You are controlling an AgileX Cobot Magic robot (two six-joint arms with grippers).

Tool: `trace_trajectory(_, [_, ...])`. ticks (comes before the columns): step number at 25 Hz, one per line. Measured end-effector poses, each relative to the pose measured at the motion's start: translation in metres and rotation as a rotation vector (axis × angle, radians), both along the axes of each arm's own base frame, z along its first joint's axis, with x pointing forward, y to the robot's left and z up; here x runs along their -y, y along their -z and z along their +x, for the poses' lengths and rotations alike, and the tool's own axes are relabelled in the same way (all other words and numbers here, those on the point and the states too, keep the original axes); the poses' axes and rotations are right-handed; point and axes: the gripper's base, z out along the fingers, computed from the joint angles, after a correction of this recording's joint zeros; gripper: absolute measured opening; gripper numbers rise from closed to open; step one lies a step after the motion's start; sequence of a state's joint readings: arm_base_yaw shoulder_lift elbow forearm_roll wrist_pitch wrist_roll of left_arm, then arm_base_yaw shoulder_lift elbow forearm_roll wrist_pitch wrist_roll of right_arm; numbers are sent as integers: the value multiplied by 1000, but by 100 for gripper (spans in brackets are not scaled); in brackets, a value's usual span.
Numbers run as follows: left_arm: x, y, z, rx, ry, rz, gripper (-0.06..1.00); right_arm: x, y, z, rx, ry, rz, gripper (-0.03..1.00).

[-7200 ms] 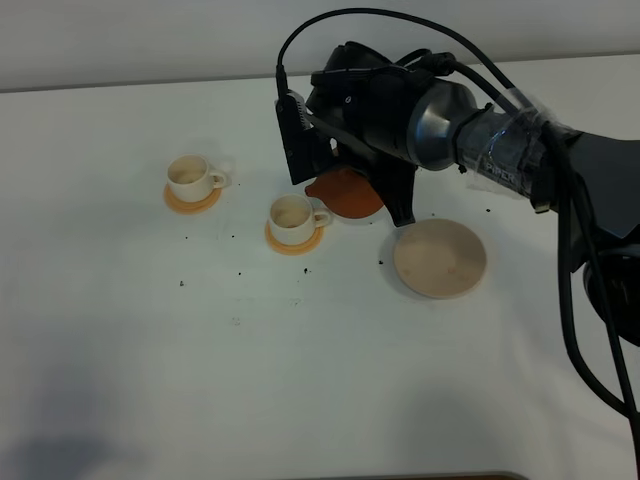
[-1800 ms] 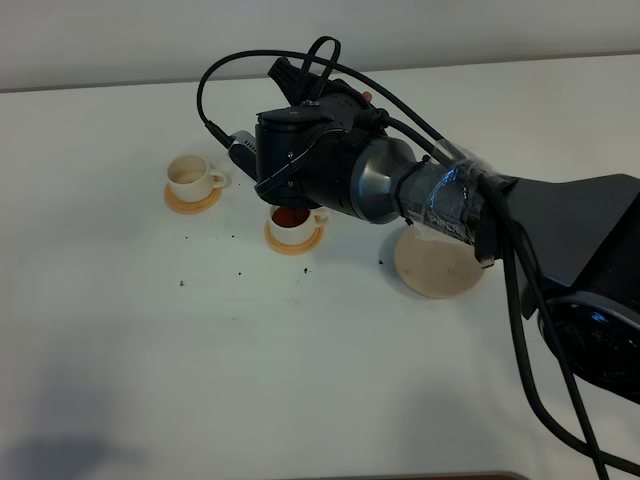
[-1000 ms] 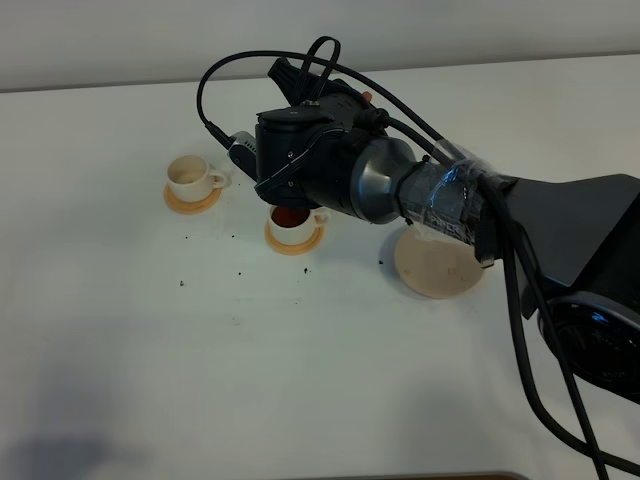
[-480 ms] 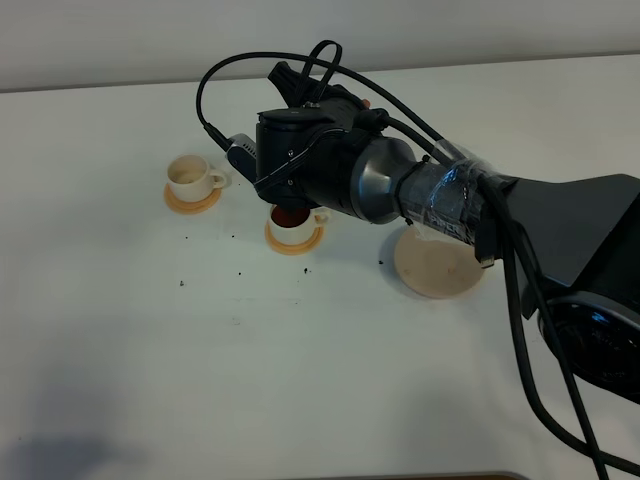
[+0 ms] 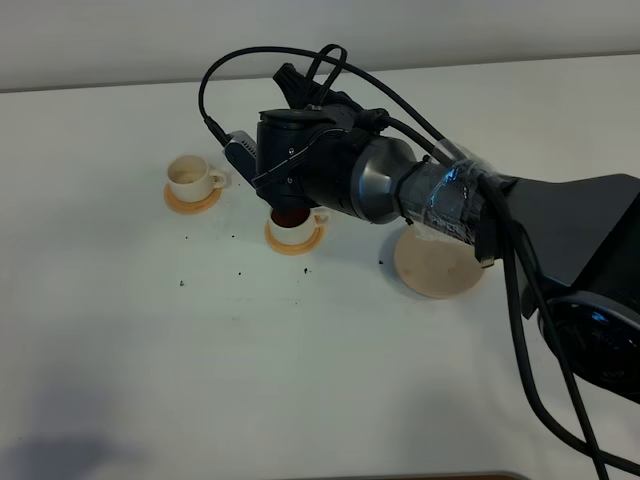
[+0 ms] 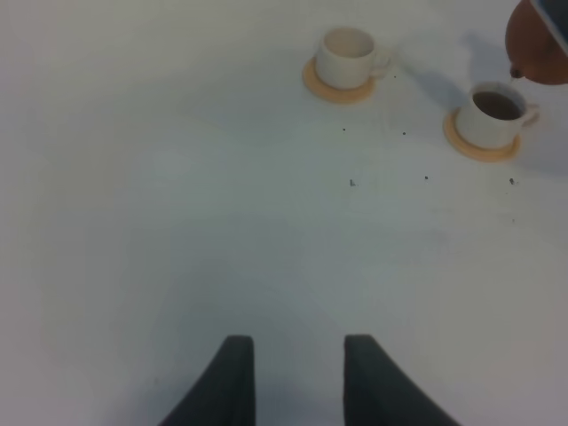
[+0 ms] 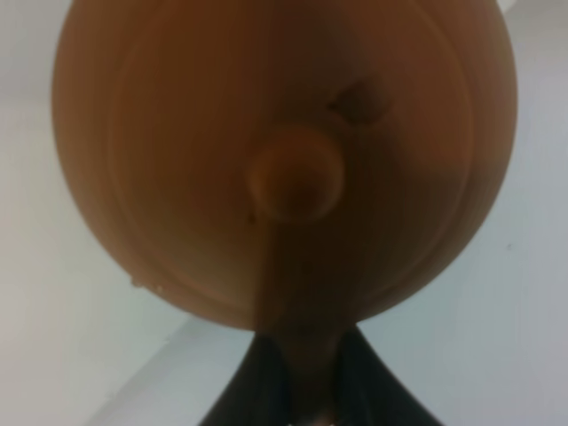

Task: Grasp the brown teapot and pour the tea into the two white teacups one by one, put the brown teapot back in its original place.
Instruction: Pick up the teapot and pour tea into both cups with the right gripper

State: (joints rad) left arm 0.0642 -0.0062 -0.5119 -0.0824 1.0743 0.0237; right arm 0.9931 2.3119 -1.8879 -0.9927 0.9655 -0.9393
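Note:
The brown teapot (image 7: 284, 160) fills the right wrist view, lid and knob facing the camera. My right gripper (image 7: 302, 390) is shut on its handle. In the left wrist view the teapot (image 6: 537, 44) hangs tilted, its spout just over the rim of one white teacup (image 6: 495, 111), which holds dark tea. The other teacup (image 6: 348, 55) looks empty. From above, the right arm covers most of the teapot over the nearer teacup (image 5: 295, 230); the farther teacup (image 5: 190, 178) stands to its left. The beige saucer (image 5: 438, 262) lies bare. My left gripper (image 6: 297, 382) is partly open, high over the table.
Each cup sits on a small orange coaster (image 5: 192, 200). Dark specks (image 5: 240, 272) are scattered on the white table in front of the cups. The right arm's cables (image 5: 230, 75) arch above the wrist.
Compared with seven seconds ago, the teapot has moved left and now sits tipped over the nearer cup. Over the last second the arm has barely shifted.

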Motion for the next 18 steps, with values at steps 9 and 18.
trace_trajectory(9, [0,0,0,0,0,0,25,7,-13,5,-82,179,123,9])
trace_trajectory(18, [0,0,0,0,0,0,25,19,-32,10,-268,404,292,9])
